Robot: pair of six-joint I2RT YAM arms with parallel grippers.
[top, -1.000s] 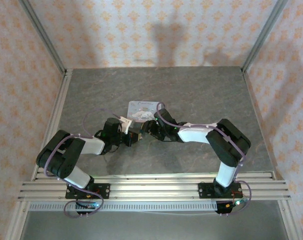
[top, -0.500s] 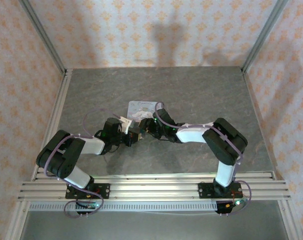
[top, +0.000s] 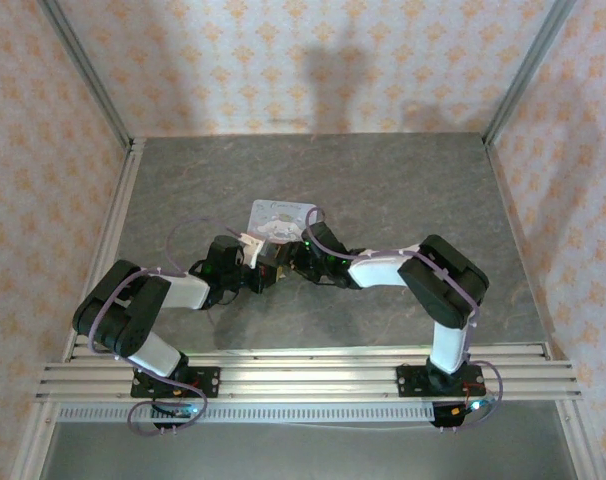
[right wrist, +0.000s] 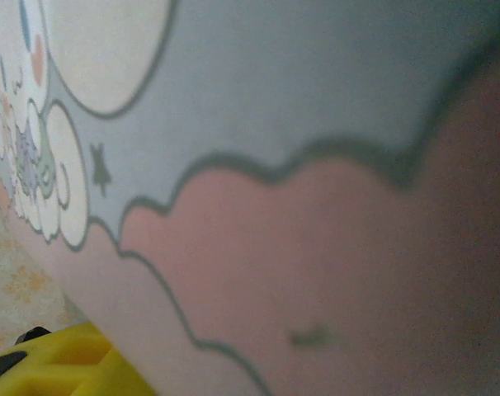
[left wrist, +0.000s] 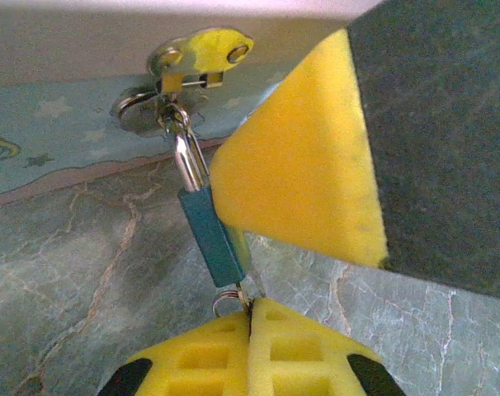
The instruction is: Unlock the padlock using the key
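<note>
Left pincer [left wrist: 252,330] clamped shut on tiny silvery metal key [left wrist: 232,299] at its tips; small teal-blue padlock [left wrist: 215,235] just beyond, shackle [left wrist: 188,161] hooked through hasp [left wrist: 202,48] of pale blue cartoon-printed tin [left wrist: 52,157]. Right pincer [top: 290,256] (yellow-padded finger [left wrist: 299,173] touching padlock) beside tin: part open.

left claw [left wrist: 252,320] pinched closed, right claw [top: 287,259] close beside
</note>
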